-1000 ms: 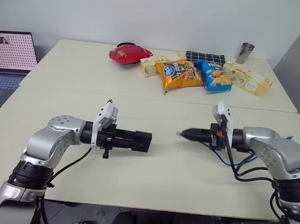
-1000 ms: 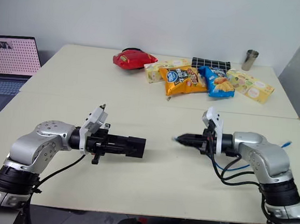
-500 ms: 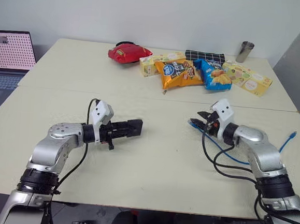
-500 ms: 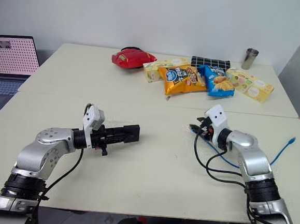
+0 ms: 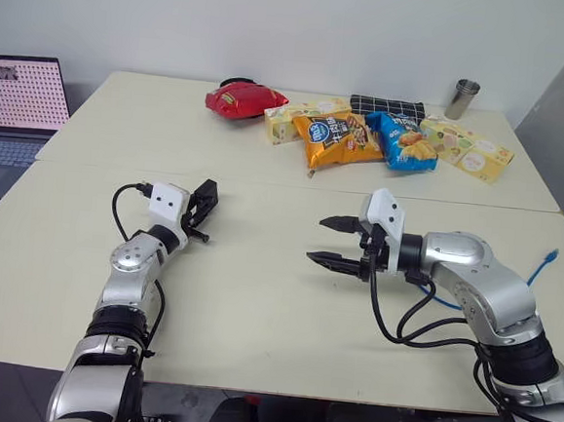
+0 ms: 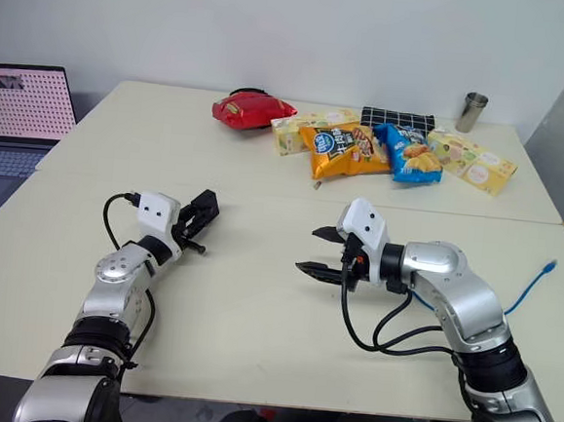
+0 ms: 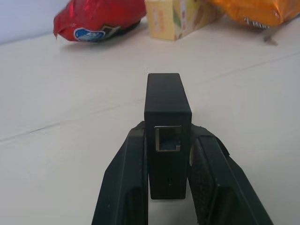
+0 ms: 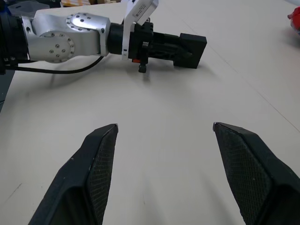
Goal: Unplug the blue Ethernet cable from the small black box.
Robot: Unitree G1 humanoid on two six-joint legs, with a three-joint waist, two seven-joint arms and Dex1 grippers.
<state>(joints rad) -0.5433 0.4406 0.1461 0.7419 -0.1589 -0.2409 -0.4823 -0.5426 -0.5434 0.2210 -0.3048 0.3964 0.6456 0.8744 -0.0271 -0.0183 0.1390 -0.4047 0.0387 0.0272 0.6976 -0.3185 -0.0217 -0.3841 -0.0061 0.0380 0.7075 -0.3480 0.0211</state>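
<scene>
The small black box [image 7: 168, 136], rigid and probably light, sits clamped by its flat sides between the left gripper [image 7: 168, 187] fingers, port empty; right of it, the right gripper [image 5: 334, 243] stands wide, holding nothing, the limp blue Ethernet cable [image 5: 542, 263] beyond.

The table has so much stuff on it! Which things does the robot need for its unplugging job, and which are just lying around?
For the job:
- small black box, shut in the left gripper, its port empty
- blue cable, lying by the table's right edge
- right gripper, open

Just lying around:
- red snack bag
- orange chip bag
- blue chip bag
- metal cup
- laptop
</scene>
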